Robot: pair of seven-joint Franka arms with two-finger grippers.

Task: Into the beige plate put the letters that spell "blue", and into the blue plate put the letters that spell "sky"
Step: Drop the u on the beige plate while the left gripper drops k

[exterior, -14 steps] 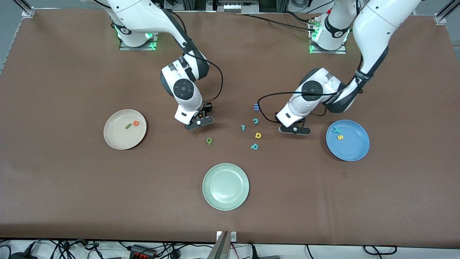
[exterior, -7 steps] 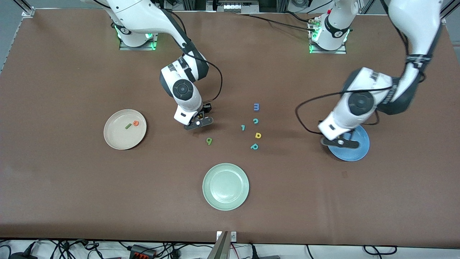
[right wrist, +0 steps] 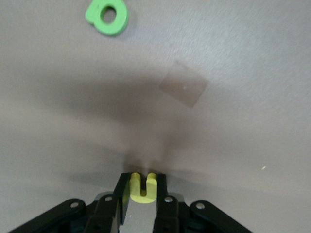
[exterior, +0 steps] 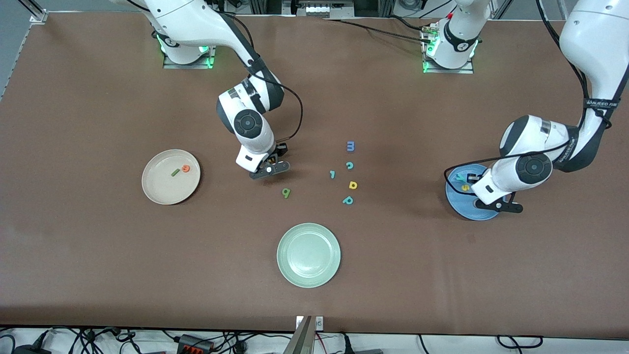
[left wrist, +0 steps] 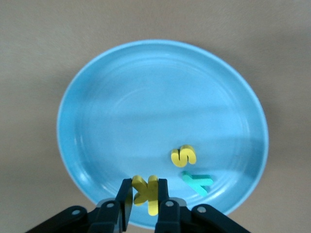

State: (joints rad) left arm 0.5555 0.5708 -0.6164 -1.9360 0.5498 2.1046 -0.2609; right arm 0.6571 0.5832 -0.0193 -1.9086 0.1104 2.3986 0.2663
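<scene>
Left claw [left wrist: 144, 206] hangs over the smooth round bright blue plate [left wrist: 146, 97], its black fingers pinching the yellow foam "k" [left wrist: 146, 191] by the edges. On the glossy plate below lie the chunky yellow foam "s" [left wrist: 183, 156] and the teal foam "y" [left wrist: 197, 182], just beside each other. Right claw [right wrist: 142, 194] sits low at the matte brown table [exterior: 98, 255], fingers pressed on the little yellow foam "u" [right wrist: 142, 187]. The green foam "b" [right wrist: 108, 14] lies flat on the table nearby. The round beige plate [exterior: 157, 191], toward the right arm's end, carries the thin dark green bar "l" [exterior: 175, 172] and the orange foam "e" [exterior: 185, 168].
</scene>
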